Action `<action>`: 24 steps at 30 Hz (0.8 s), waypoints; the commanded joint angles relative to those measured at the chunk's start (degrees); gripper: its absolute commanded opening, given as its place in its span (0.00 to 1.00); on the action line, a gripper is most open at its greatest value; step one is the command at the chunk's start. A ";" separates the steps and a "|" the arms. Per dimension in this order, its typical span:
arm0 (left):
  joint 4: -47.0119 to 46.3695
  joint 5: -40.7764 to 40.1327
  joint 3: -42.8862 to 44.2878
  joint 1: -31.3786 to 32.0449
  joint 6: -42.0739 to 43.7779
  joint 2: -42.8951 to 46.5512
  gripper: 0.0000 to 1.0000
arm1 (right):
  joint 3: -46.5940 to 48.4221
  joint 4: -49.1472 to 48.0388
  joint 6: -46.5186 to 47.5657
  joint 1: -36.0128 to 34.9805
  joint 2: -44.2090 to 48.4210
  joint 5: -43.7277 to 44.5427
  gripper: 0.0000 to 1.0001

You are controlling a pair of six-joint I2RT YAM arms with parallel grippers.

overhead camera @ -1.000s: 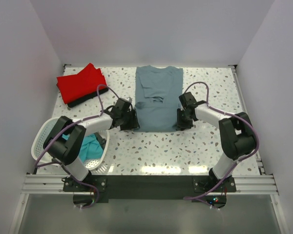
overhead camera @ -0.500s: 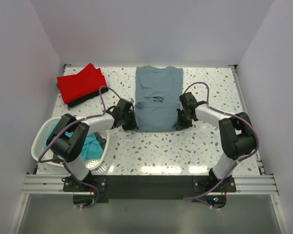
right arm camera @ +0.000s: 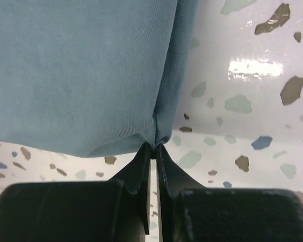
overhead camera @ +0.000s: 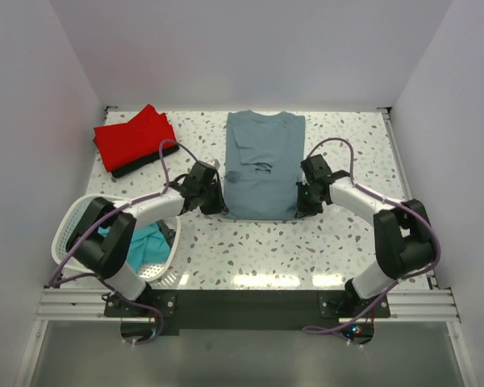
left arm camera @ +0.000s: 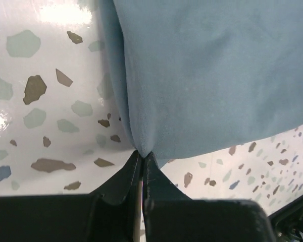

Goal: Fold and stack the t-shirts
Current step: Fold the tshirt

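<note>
The grey-blue t-shirt (overhead camera: 263, 165) lies flat in the middle of the speckled table (overhead camera: 258, 250), collar toward the far wall and hem toward the arms. Both sides look folded in already, so it reads as one long narrow rectangle, with a few wrinkles around the middle.

The left gripper (left arm camera: 143, 157) sits at the near left corner of the hem. Its jaws are pressed together with only a sliver of a gap, and the corner of the fabric is pinched right at the tips. The cloth bunches into a small peak where it's caught. The right gripper (right arm camera: 154, 147) does the mirror-image thing on the near right corner: jaws clamped tight on the folded edge, and the fabric puckers into the pinch. From the top view both arms reach in low from either side, wrists just beside the shirt's bottom edge.

Off in the far left corner there's a folded red shirt (overhead camera: 133, 137) sitting on top of something black (overhead camera: 143, 166) that pokes out along its near edge. It's well apart from the shirt being handled. A white laundry basket (overhead camera: 64, 230) sits at the near left, partly behind the left arm, with a teal garment (overhead camera: 149, 240) crumpled inside it.
</note>
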State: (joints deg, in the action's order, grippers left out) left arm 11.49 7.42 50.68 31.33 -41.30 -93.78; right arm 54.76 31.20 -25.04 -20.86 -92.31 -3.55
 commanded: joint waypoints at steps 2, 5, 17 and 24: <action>2.83 -1.79 1.44 0.13 -1.15 8.42 0.00 | 1.13 5.44 -0.89 0.03 7.49 1.88 0.00; 5.65 -2.59 1.71 0.22 -1.24 11.94 0.00 | 2.62 9.30 -0.80 0.21 10.65 2.50 0.00; 18.83 -1.36 4.34 0.40 -0.45 23.46 0.00 | 9.04 22.13 -0.54 -0.49 22.96 3.38 0.00; 25.59 -0.30 5.05 3.29 -3.34 31.53 0.00 | 10.89 29.96 -3.69 -3.66 31.30 5.22 0.00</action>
State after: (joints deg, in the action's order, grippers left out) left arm 31.03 7.81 53.23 33.61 -42.59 -66.04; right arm 62.41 53.32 -26.92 -23.92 -64.86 -2.28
